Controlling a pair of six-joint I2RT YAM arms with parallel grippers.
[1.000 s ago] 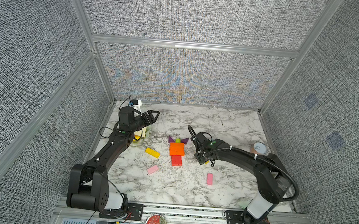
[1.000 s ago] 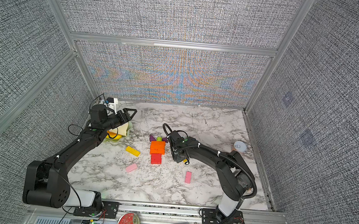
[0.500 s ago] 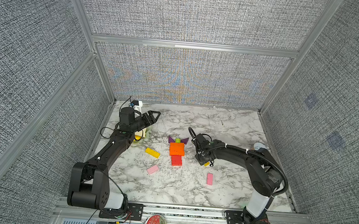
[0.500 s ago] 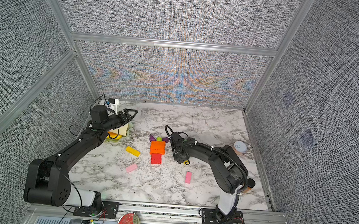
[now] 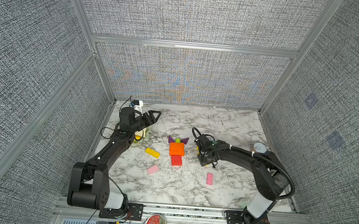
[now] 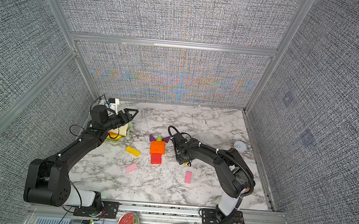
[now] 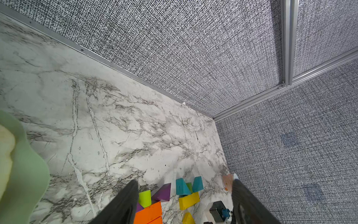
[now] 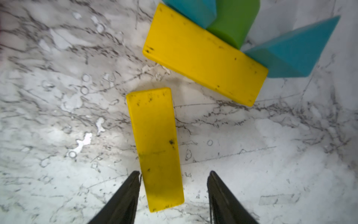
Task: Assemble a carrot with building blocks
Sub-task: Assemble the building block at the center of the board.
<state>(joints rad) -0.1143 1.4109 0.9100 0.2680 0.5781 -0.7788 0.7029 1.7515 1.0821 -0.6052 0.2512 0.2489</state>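
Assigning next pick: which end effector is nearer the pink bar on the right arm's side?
Right. The right end effector sits just beyond the pink bar, over a yellow bar. The left end effector is across the table, by the green plate.

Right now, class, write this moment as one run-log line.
left gripper: open, empty | right gripper: open, straddling yellow rectangular bar | bar: flat on marble table

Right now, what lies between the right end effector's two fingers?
The end of a small yellow bar, flat on the marble; the right wrist view shows it.
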